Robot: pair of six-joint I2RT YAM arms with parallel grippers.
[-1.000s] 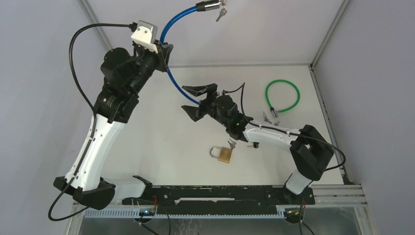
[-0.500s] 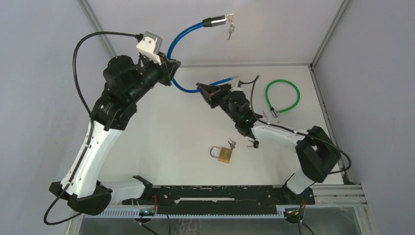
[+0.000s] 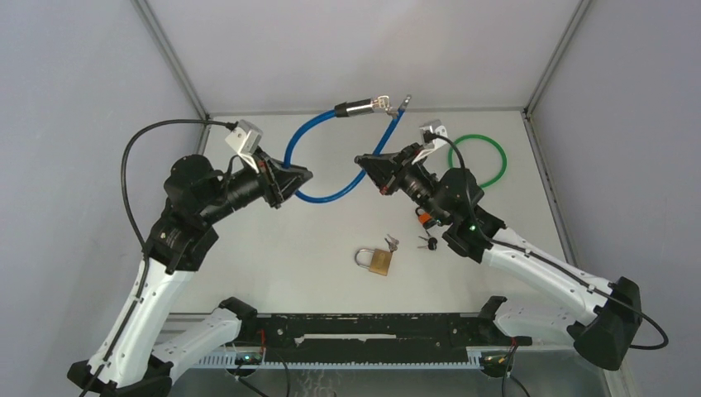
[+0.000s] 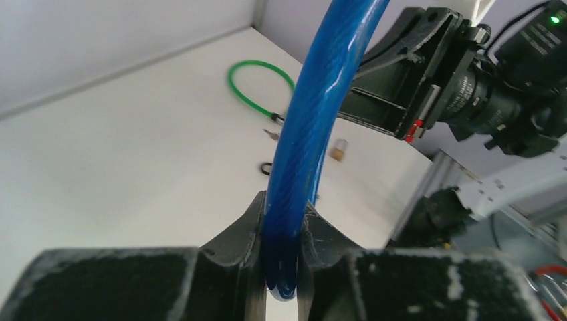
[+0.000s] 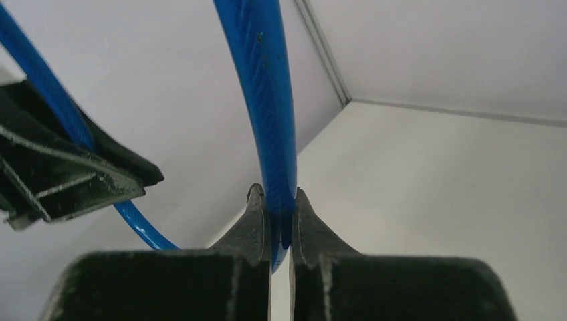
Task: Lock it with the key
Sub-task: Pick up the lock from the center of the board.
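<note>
Key on blue cable — tiny, indistinct

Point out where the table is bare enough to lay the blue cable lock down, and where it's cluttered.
Widest bare patch of the table: front left, bordered by the left arm, the brass padlock and the near rail. A narrow strip lies between the green cable lock and the right edge. Crowded: the centre, around the padlock, loose keys and right arm.

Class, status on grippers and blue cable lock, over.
Left gripper shut on blue cable lock. Right gripper likewise. Keys at its lock head. Nothing obstructing.
</note>
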